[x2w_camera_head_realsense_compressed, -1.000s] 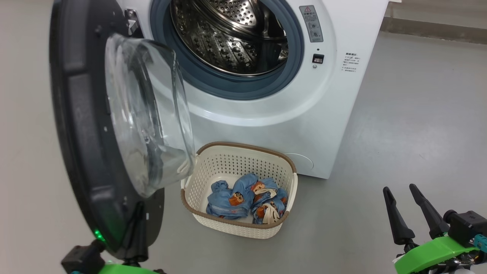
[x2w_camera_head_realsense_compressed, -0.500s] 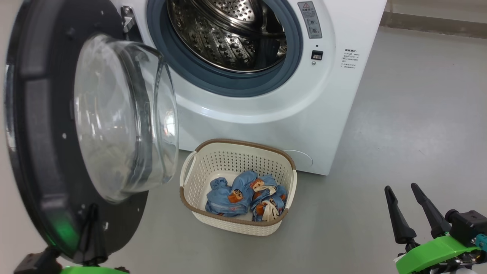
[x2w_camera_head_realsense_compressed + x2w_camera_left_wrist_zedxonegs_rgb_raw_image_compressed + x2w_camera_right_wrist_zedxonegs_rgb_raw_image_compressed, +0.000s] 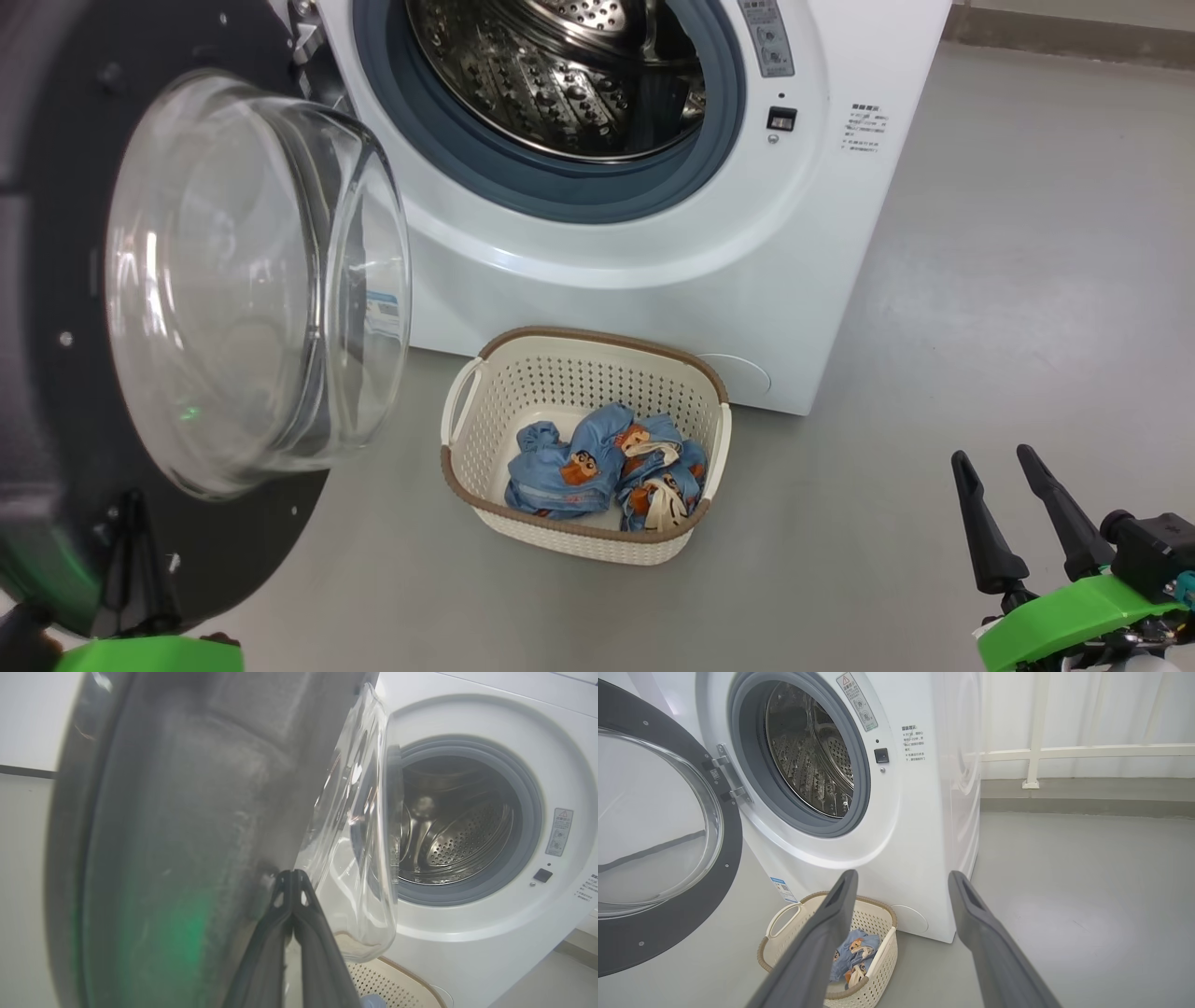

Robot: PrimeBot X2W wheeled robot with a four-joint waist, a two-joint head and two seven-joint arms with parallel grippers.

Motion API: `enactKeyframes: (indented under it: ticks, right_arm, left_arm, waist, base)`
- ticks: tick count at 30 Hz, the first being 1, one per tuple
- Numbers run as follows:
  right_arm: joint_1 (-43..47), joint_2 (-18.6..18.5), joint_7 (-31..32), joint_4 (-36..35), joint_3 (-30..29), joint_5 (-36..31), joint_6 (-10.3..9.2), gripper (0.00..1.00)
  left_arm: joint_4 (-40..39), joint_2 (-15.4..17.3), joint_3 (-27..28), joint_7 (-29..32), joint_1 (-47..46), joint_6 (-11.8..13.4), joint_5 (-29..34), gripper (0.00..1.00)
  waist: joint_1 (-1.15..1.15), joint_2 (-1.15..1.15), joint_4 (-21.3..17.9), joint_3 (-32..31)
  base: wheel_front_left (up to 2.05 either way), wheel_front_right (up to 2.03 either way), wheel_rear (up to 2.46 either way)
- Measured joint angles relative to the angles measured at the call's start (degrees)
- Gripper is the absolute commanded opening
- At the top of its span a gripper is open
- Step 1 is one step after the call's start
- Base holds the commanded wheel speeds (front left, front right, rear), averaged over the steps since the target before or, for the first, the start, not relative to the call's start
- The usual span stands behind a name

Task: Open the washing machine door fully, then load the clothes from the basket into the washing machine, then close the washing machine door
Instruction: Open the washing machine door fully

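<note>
Left gripper (image 3: 293,877): jaws together, I see it by black-rimmed round glass door (image 3: 233,280).
Right gripper (image 3: 992,459): jaws apart, empty, near right.

Left of the basket (image 3: 583,336), the washing machine door (image 3: 215,299) stands swung wide, its glass bulge reaching close to the basket's left handle. Straight above the basket the path to the drum mouth (image 3: 560,84) is unobstructed. Open floor (image 3: 934,373) stretches right of the basket.
</note>
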Motion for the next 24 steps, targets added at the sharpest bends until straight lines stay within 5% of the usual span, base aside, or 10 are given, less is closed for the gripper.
enactKeyframes:
  ticks: [24]
  right_arm:
    - [-0.7, -1.0, 0.0, -1.2, -0.5, -0.4, 0.00, 1.00]
  left_arm:
    - [9.6, 1.0, 11.7, 0.0, -9.0, -2.5, 4.2, 0.00]
  waist:
    - [0.00, 0.00, 1.1, 3.0]
  base:
    - [0.00, 0.00, 0.00]
